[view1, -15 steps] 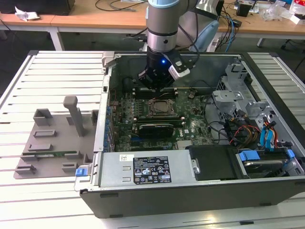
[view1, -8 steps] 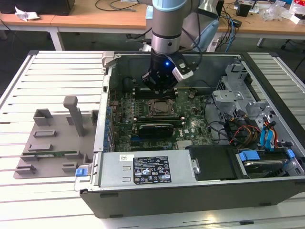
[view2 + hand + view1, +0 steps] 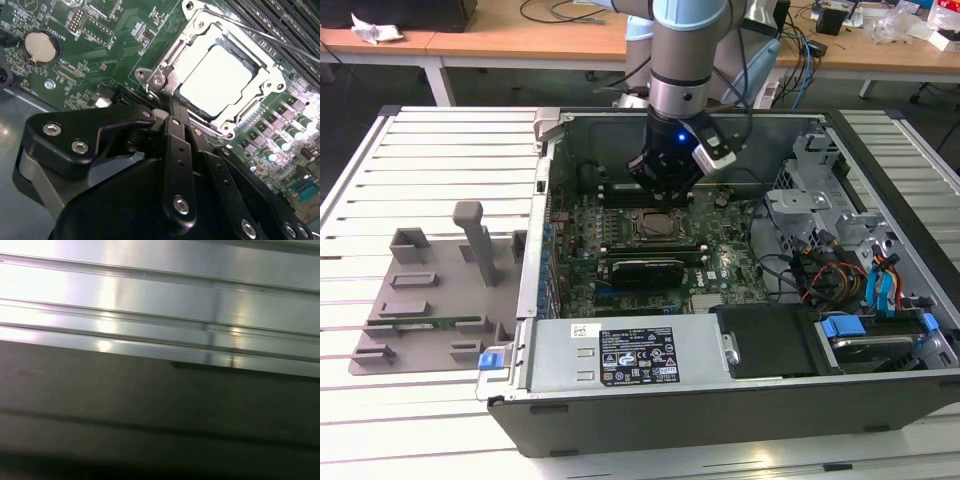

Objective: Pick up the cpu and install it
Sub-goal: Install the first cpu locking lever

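Though print illegible, cpu [image 3: 216, 80] in socket [image 3: 165, 75], tool [image 3: 172, 117] beside.

Wooden desks [image 3: 530, 40] strewn with cables line the back, behind a slatted metal table [image 3: 430, 150].

An open computer case [image 3: 740, 400] lies on the pale slatted desk [image 3: 430, 130], its green motherboard [image 3: 720, 255] exposed. The arm comes down from twelve o'clock, and its tool [image 3: 665, 188] hangs low inside the case, just above the dark metal-framed socket [image 3: 658, 224] near the board's middle, with a long black card [image 3: 645, 268] just below the socket toward six o'clock. Toward nine o'clock, beside the case, a grey fixture tray [image 3: 420, 320] with upright posts rests on the desk.
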Controlling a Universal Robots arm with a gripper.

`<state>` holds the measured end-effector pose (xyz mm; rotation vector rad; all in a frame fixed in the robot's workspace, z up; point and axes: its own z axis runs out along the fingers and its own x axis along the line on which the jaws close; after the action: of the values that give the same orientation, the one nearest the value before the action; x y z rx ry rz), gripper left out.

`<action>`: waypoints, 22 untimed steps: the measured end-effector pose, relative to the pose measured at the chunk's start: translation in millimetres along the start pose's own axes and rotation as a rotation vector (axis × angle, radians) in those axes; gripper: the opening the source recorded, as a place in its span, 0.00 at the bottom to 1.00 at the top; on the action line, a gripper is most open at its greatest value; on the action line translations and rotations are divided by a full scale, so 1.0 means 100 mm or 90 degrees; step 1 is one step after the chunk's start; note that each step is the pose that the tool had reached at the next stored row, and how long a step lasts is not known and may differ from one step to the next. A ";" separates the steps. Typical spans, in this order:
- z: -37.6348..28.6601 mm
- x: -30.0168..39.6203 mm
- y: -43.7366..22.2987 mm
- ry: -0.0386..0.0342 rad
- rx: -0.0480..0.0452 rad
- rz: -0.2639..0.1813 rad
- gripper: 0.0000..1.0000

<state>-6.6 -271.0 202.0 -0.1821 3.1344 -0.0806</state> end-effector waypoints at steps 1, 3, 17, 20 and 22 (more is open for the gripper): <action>0.003 -0.004 0.002 0.0000 0.0004 0.000 0.11; 0.007 -0.006 0.011 -0.0001 0.0006 0.000 0.11; -0.043 0.002 -0.062 -0.0005 0.0051 0.000 0.11; -0.039 0.011 -0.142 -0.0005 0.0051 0.000 0.11; -0.035 0.020 -0.214 -0.0005 0.0051 0.000 0.11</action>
<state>-6.1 -292.3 206.6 -0.1816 3.1328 -0.0931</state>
